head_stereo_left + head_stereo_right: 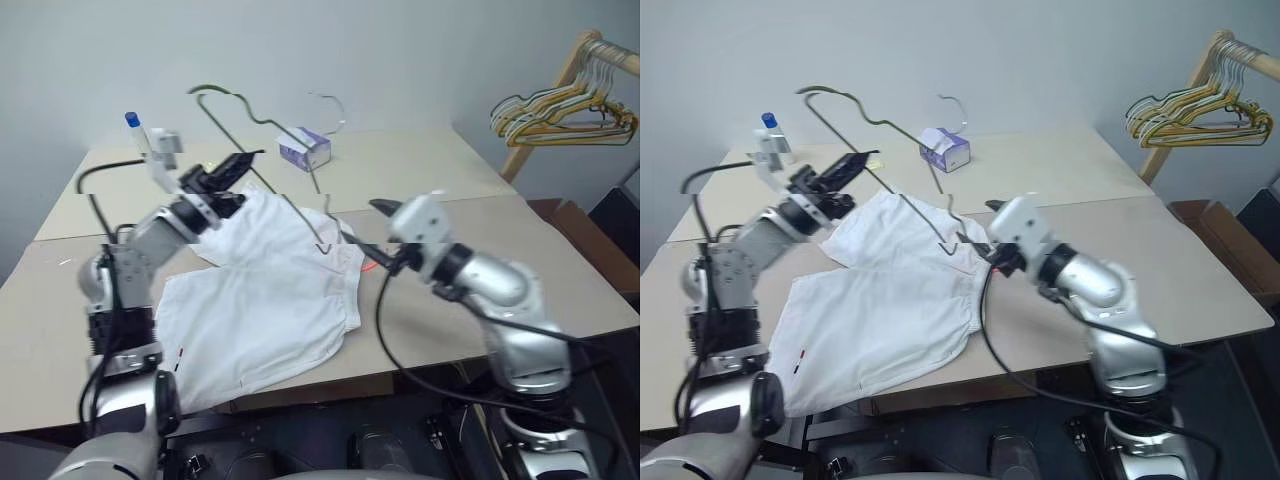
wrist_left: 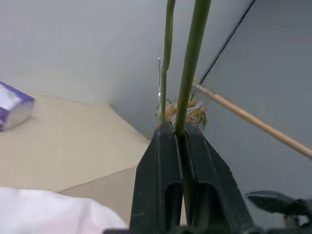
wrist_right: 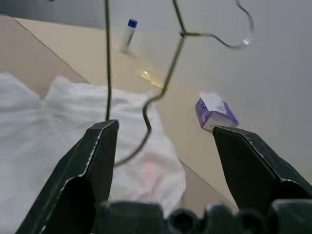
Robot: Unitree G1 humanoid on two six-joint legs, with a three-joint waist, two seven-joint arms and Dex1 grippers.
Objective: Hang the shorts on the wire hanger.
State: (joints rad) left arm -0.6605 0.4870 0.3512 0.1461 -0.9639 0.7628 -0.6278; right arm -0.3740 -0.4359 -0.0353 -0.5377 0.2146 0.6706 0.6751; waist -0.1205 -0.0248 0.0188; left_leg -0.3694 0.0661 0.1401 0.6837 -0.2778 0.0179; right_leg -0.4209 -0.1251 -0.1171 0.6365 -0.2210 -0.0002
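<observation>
Shorts (image 1: pixel 262 300) are lying flat on the worktop (image 1: pixel 560 250); my left gripper (image 1: pixel 232 167) is clenching the wire hanger (image 1: pixel 262 122); my right gripper (image 3: pixel 163 146) is gaping, so I'm judging it should pinch the hanger, feeding slowly.

No text can be read; the purple box (image 1: pixel 305 148) carries print too small to make out.
</observation>
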